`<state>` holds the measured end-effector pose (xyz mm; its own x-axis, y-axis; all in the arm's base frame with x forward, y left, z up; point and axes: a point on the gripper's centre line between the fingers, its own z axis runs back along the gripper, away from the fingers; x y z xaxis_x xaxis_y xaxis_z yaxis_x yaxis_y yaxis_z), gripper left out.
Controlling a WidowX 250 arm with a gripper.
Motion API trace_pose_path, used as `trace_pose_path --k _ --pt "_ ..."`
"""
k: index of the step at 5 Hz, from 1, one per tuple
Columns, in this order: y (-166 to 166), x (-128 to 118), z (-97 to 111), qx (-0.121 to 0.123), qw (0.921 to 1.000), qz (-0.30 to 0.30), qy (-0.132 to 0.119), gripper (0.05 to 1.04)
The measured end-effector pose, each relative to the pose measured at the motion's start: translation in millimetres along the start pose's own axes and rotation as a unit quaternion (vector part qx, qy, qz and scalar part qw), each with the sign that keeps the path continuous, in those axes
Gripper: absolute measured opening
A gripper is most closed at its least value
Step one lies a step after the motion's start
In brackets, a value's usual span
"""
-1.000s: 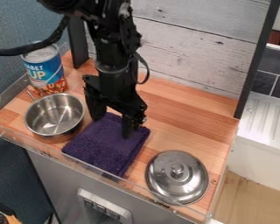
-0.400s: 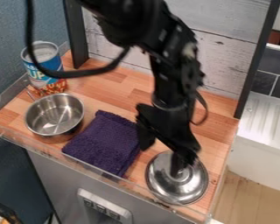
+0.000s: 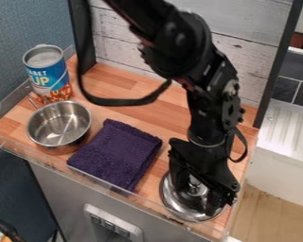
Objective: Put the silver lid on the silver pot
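Gripper [image 3: 195, 189] (just one) over one silver lid [image 3: 178, 203]

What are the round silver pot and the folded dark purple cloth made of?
The round silver pot looks like polished metal, probably stainless steel: its curved inner wall throws bright, mirror-like highlights. The folded dark purple cloth seems to be a soft, matt textile with a nubbly, looped surface like terry towelling, though whether it is cotton or microfibre can't be told.
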<state>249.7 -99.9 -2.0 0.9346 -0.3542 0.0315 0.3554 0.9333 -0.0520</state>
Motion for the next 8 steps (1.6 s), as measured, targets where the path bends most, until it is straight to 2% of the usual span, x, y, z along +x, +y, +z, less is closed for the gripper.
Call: trace_pose_path --k 1,2,3,4,5,6,7,8 --pt "-0.6 7.1 -0.5 -0.008 0.9999 0.011 -0.005 0.999" --pt "3.4 10.4 -0.2 -0.009 0.9998 0.011 -0.016 0.921" --pt "8.2 9.3 -1.1 -0.011 0.9998 0.007 -0.018 0.632" --pt "11.5 6.5 -1.3 0.004 0.9999 -0.007 -0.009 0.342" --pt "10.0 4.0 -1.0 0.019 0.9996 -0.02 0.004 0.277" --pt "6.9 6.1 9.9 0.014 0.9995 -0.027 0.001 0.277" --pt "8.2 20.1 55.5 0.014 0.9979 -0.02 -0.061 0.277" --pt "40.0 13.8 87.5 0.029 0.9945 0.038 -0.093 0.277"
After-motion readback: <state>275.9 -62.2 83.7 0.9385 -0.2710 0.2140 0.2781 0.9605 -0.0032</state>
